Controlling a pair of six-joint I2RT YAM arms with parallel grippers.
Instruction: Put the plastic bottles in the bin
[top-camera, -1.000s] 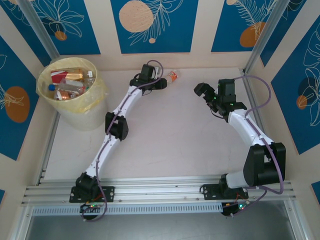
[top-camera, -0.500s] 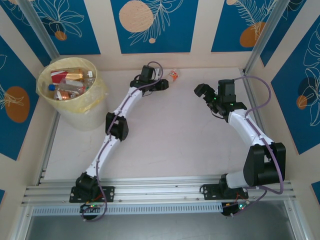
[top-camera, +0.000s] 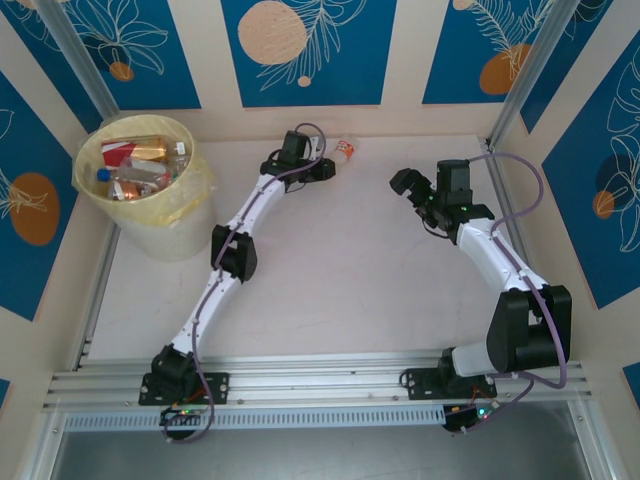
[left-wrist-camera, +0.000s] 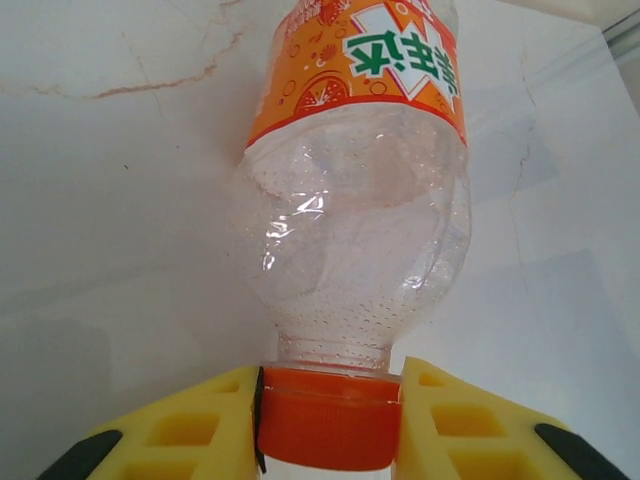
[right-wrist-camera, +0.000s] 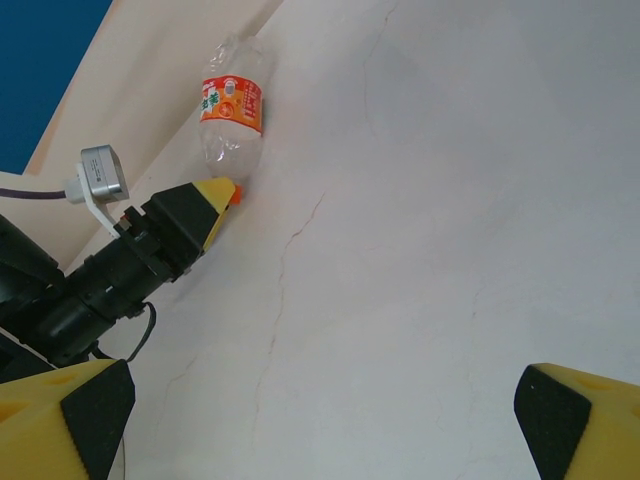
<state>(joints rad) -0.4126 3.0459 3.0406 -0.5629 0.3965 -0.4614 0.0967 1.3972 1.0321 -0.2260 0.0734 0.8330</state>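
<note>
Item: last loose plastic bottle (top-camera: 344, 150), lying at the far edge of the tabletop (top-camera: 350, 280), close under the back wall, right of centre.
Material and form: clear thin plastic, dented and crumpled in the body, dimpled towards the neck; orange printed label around the middle; ribbed orange cap (left-wrist-camera: 328, 415).
Long axis: runs near-left to far-right, cap end towards the left arm, base pointing away at the wall.
Left gripper (top-camera: 325, 166): pressed together on the cap, one yellow finger (left-wrist-camera: 190, 430) on each side of it; the bottle extends straight out from the jaws.
Right gripper (top-camera: 402, 182): spread wide, holding nothing, hovering well right of the bottle and facing it.
Nearer arm: the left, already in contact.
Bin (top-camera: 170, 235): round white bucket with pale-yellow liner, far-left corner, well apart from the held bottle; several bottles (top-camera: 140, 170) with red, orange and blue markings piled inside.
Direction of carry (judgement): leftward along the far edge, from cap grip to bin mouth.
Handling note (judgement): a light, empty bottle held at one end may swing about the cap; smooth ribbed plastic could slip.
Lift status: cannot tell whether the bottle has left the tabletop.
</note>
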